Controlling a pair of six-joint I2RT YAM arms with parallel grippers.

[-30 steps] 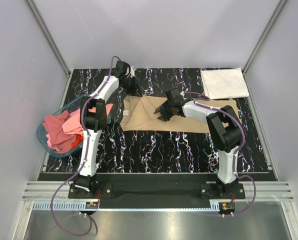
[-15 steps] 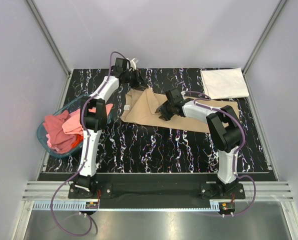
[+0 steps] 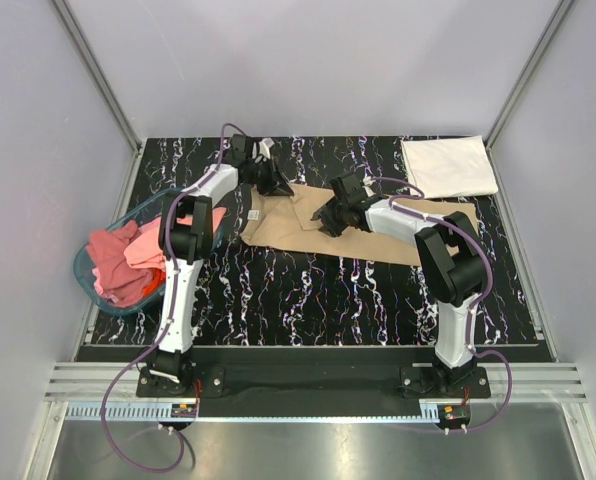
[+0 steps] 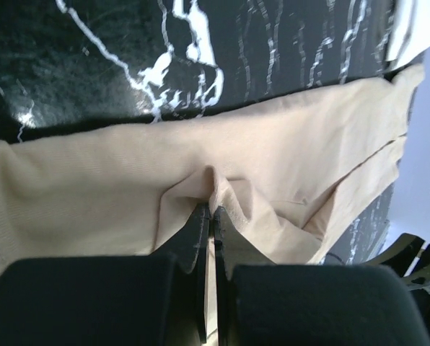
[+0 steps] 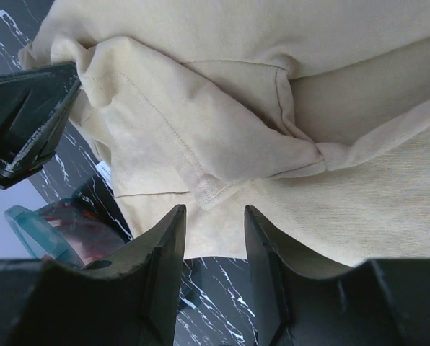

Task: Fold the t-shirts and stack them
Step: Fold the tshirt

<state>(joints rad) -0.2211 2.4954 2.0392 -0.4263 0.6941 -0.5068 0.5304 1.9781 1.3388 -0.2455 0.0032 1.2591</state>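
T-shirt (image 3: 283,228) tan, lengthwise left-right across table (image 3: 308,290), label (image 3: 250,215) end leftward

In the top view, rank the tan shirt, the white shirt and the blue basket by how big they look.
1. tan shirt: spread widest across the table, though the arms cover part of it.
2. basket: not far behind; the left arm hides one side, so this gap is unsure.
3. white shirt: folded, clearly the smallest.
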